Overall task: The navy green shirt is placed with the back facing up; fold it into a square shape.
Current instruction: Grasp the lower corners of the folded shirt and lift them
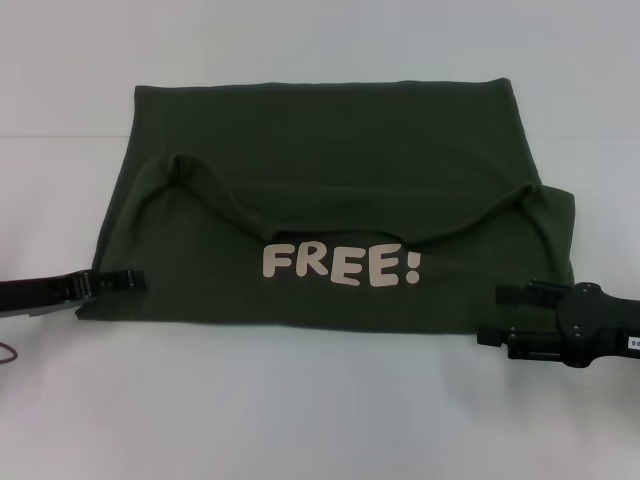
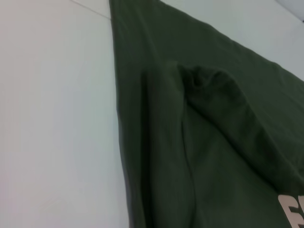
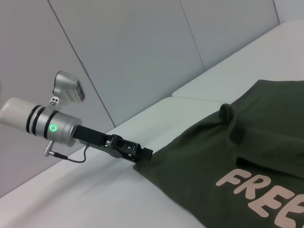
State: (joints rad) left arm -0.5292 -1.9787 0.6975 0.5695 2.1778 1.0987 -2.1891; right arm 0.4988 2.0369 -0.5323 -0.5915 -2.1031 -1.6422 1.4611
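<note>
The navy green shirt (image 1: pixel 330 190) lies flat on the white table, folded over once, so a layer with pale "FREE!" lettering (image 1: pixel 342 264) faces up near me. My left gripper (image 1: pixel 122 281) sits low at the shirt's near left corner, its fingers apart at the fabric edge. The right wrist view shows the same left gripper (image 3: pixel 143 153) meeting that shirt corner (image 3: pixel 156 161). My right gripper (image 1: pixel 503 315) rests at the shirt's near right corner with its fingers apart and nothing between them. The left wrist view shows the shirt's left edge, a bunched sleeve fold (image 2: pixel 209 85) and part of the lettering.
White table (image 1: pixel 320 420) surrounds the shirt on all sides, with a wide strip between the shirt and me. A grey panelled wall (image 3: pixel 142 57) stands behind the table on the left side. A thin cable (image 1: pixel 8 352) lies by the left arm.
</note>
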